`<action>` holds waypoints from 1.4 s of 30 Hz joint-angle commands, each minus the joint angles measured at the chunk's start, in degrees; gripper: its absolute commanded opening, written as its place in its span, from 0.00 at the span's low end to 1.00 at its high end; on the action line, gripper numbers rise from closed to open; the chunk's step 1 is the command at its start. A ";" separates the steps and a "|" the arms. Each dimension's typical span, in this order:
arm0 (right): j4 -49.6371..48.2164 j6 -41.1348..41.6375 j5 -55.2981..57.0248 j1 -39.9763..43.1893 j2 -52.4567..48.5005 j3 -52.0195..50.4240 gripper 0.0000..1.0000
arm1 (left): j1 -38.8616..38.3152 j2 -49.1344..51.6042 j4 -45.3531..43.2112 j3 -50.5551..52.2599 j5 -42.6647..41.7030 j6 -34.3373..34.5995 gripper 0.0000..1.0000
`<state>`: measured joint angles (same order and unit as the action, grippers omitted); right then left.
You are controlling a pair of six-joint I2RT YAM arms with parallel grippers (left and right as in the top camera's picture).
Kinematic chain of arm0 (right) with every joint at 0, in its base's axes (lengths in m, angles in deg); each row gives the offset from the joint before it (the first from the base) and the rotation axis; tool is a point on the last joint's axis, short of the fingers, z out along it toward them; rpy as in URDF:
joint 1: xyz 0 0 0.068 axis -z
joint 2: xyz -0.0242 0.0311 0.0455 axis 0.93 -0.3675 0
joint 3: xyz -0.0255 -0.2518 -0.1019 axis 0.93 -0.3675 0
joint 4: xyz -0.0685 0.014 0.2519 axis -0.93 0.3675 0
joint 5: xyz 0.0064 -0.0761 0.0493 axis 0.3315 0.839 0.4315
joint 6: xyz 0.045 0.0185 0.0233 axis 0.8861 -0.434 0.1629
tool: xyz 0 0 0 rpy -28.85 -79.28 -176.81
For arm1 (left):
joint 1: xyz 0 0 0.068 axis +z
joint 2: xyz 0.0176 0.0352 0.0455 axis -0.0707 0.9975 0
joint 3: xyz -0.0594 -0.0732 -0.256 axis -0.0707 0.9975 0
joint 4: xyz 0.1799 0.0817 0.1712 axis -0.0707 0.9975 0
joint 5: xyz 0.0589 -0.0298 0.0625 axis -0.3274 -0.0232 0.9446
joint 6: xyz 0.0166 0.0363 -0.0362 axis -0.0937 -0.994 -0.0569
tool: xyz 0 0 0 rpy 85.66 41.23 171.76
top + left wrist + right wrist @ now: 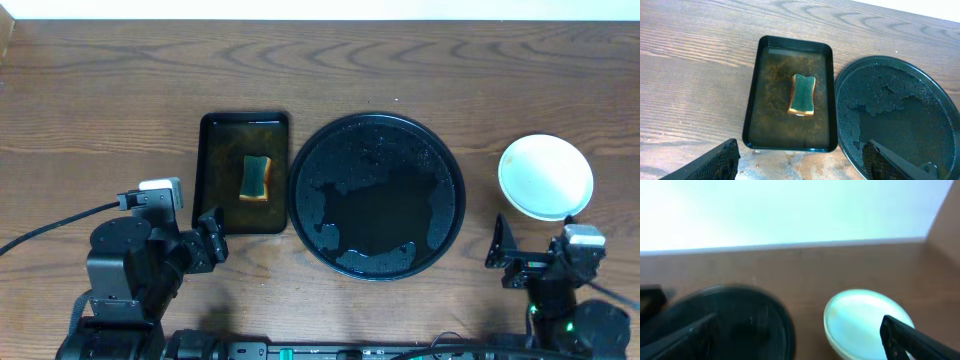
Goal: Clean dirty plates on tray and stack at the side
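The large round black tray [440, 160] lies mid-table, wet with water film and droplets, with no plate on it; it also shows in the left wrist view [920, 85] and the right wrist view [765, 310]. A pale mint-white plate [545, 177] sits on the bare wood right of the tray and looks clean on top; whether other plates lie under it cannot be told. It shows in the right wrist view [860, 315]. My left gripper [212, 238] is open and empty near the front edge [800, 167]. My right gripper [535, 248] is open and empty, just in front of the plate [797, 340].
A smaller rectangular black tray [215, 150] holding murky water and a green-and-yellow sponge [256, 178] stands left of the round tray. Water is spilled on the wood in front of it [805, 162]. A pale wall runs behind the table's far edge.
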<state>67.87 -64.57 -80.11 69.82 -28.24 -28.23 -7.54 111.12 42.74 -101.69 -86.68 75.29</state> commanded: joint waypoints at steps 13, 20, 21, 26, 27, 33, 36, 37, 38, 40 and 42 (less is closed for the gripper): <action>-34.99 -7.39 -0.39 -2.25 5.22 -23.04 0.99 | -0.11 -0.09 0.04 0.28 0.72 -0.09 0.79; -29.11 -7.78 -1.88 -2.60 5.25 -27.76 0.99 | -0.11 -0.09 0.04 0.28 0.72 -0.09 0.79; -27.06 -7.72 -1.86 -2.91 5.22 -27.76 0.99 | -0.11 -0.09 0.04 0.28 0.72 -0.09 0.79; -27.21 -7.76 -1.90 -2.91 5.11 -27.76 0.99 | -0.11 -0.09 0.02 0.28 0.72 -0.09 0.79; -27.21 -7.76 -1.90 -2.91 5.11 -27.76 0.99 | -0.11 -0.09 0.04 0.28 0.72 -0.09 0.79; -27.21 -7.76 -1.90 -2.91 5.11 -27.76 0.99 | -0.11 -0.09 0.04 0.28 0.72 -0.09 0.79; -27.21 -7.76 -1.90 -2.91 5.11 -27.76 0.99 | -0.11 -0.09 0.04 0.28 0.72 -0.09 0.79; -27.21 -7.76 -1.90 -2.91 5.11 -27.76 0.99 | -0.11 -0.09 0.04 0.28 0.72 -0.09 0.79; -27.21 -7.76 -1.90 -2.91 5.11 -27.76 0.99 | -0.11 -0.09 0.04 0.28 0.72 -0.09 0.79; -27.21 -7.76 -1.90 -2.91 5.11 -27.76 0.99 | -0.11 -0.09 0.04 0.28 0.72 -0.09 0.79; -27.21 -7.76 -1.90 -2.91 5.11 -27.76 0.99 | -0.11 -0.09 0.02 0.28 0.72 -0.09 0.79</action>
<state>40.42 -71.48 -81.51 67.18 -23.38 -55.95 -7.54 111.12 42.72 -101.69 -86.68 75.29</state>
